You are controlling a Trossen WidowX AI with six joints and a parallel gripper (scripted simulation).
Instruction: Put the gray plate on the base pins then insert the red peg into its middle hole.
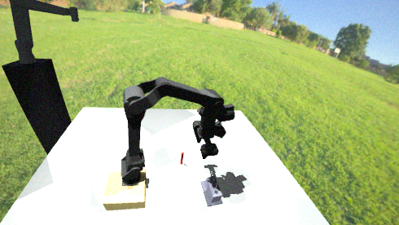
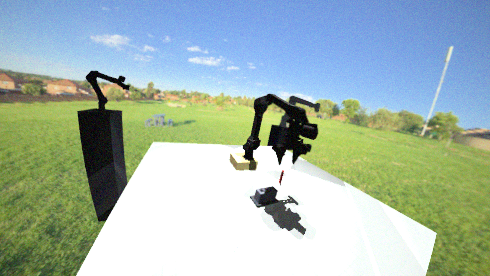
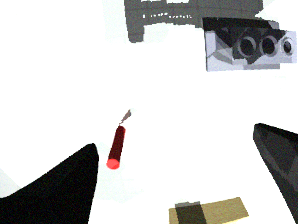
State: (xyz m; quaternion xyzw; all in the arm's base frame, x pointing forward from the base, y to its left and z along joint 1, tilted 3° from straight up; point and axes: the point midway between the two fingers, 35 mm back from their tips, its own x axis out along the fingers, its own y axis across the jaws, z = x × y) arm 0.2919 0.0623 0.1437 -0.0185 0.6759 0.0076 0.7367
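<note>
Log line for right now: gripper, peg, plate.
gripper: open, empty, above table | red peg: standing, ungripped, outside plate | gray plate: on base, three holes showing
</note>
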